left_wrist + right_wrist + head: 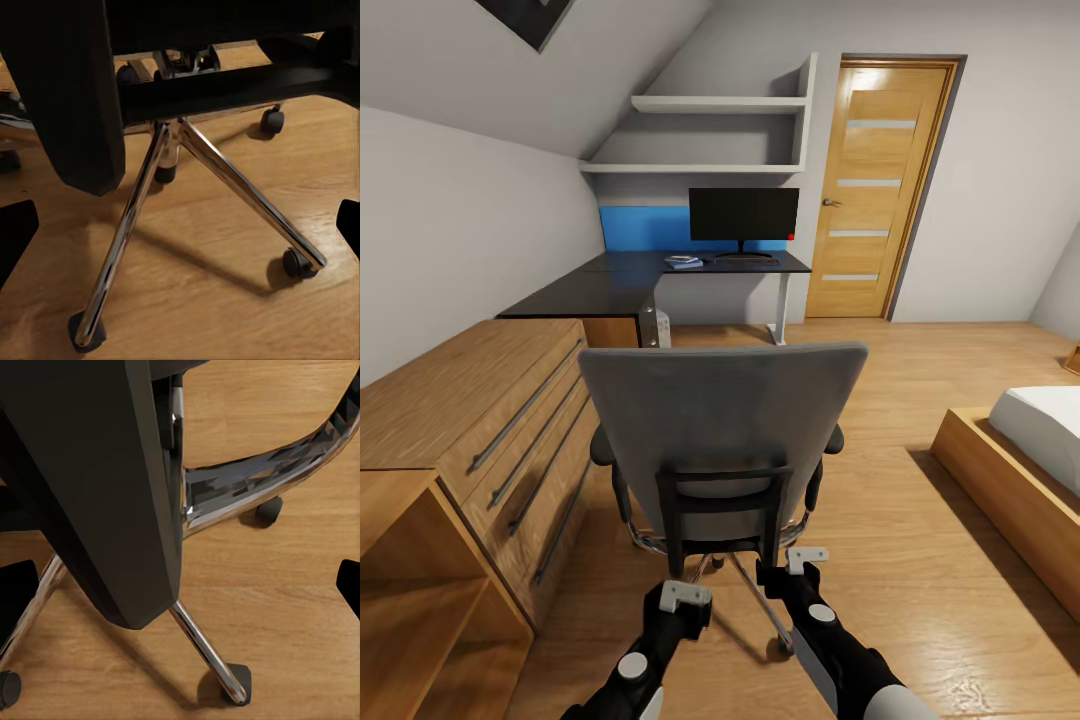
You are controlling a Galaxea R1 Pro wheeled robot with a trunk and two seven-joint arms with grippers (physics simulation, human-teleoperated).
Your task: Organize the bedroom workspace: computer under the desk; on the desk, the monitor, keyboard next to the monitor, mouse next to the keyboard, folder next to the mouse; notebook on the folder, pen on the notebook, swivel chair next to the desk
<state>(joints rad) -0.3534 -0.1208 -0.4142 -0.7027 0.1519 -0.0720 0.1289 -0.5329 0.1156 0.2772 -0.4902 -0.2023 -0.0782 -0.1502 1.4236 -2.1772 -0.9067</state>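
Swivel chair — centre of frame, grey back turned to the camera, directly ahead of both tools and touching neither as far as the head view shows. Chrome star base with castors on the wooden floor.
Left tool — lower centre, just behind the chair's black back frame; fingers spread wide, nothing held.
Right tool — lower centre-right, equally near the chair; also wide, holding nothing.
Table — black, L-shaped, upper centre-left, well beyond the chair. On it: monitor with red dot; something small and bluish beside the stand, too small to name.
Surroundings — light wooden drawer cabinet at left, bed at right, door upper right.
Judgement: the chair must travel straight forward towards the table; the cabinet flanks that path closely on the left.
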